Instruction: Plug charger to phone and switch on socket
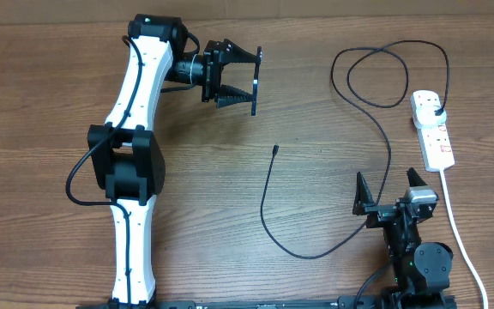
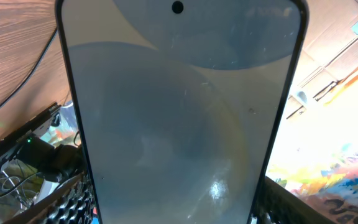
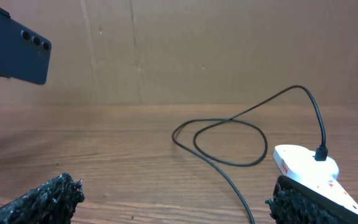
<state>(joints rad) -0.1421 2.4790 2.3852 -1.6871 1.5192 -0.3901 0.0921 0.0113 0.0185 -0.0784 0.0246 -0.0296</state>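
My left gripper (image 1: pixel 238 79) is shut on the phone (image 1: pixel 256 81) and holds it edge-on above the table at the far left-centre. The phone's screen (image 2: pixel 179 112) fills the left wrist view, and its dark back shows in the right wrist view (image 3: pixel 14 53). The charger lies on the table, with its connector tip (image 1: pixel 276 149) free at the middle. The cable curves near my right gripper and loops back (image 3: pixel 229 140) to the plug (image 1: pixel 436 112). The plug sits in the white socket strip (image 1: pixel 433 133), which also shows in the right wrist view (image 3: pixel 303 165). My right gripper (image 1: pixel 393 193) is open and empty at the near right.
The socket's thick white cord (image 1: pixel 457 232) runs toward the front edge on the right of my right arm. A black arm cable (image 1: pixel 75 176) loops beside the left arm. A cardboard wall (image 3: pixel 197 50) stands behind the table.
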